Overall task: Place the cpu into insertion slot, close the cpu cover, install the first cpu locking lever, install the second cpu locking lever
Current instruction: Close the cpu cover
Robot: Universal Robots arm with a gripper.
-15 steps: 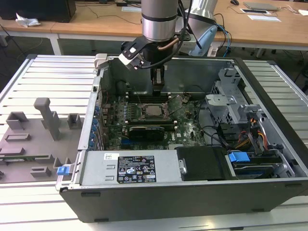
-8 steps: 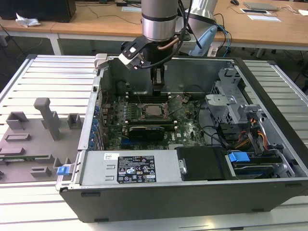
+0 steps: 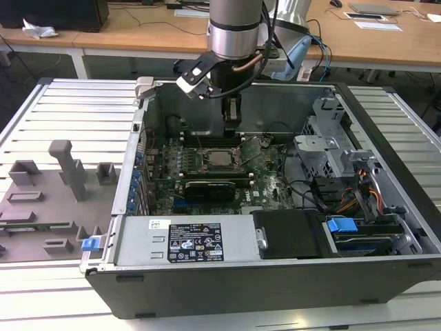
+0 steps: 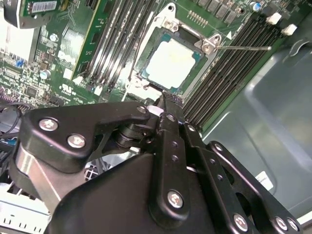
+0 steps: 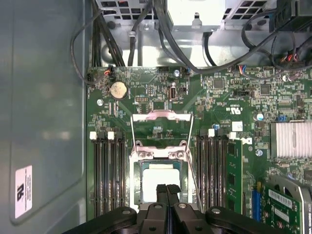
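The cpu (image 5: 158,181), a pale silvery square, lies in the insertion slot (image 5: 137,187) on the green motherboard (image 5: 214,105). In the second wrist view the cpu (image 4: 171,62) lies bare in the socket; the cpu cover (image 4: 208,45) stands open. Thin wire levers (image 5: 132,130) run along both sides of the socket; I cannot tell whether they are latched. My gripper (image 5: 167,188) is shut with nothing between its fingers, hovering just above one edge of the socket. In the exterior view the gripper (image 3: 232,123) hangs over the board just behind the cpu (image 3: 219,159).
Black memory slots (image 5: 105,175) flank the socket on both sides. A graphics card (image 3: 210,187) lies in front of it. Cables (image 5: 161,34) and a drive cage (image 3: 324,148) crowd the case's right part. Case walls (image 3: 275,103) close in around the board.
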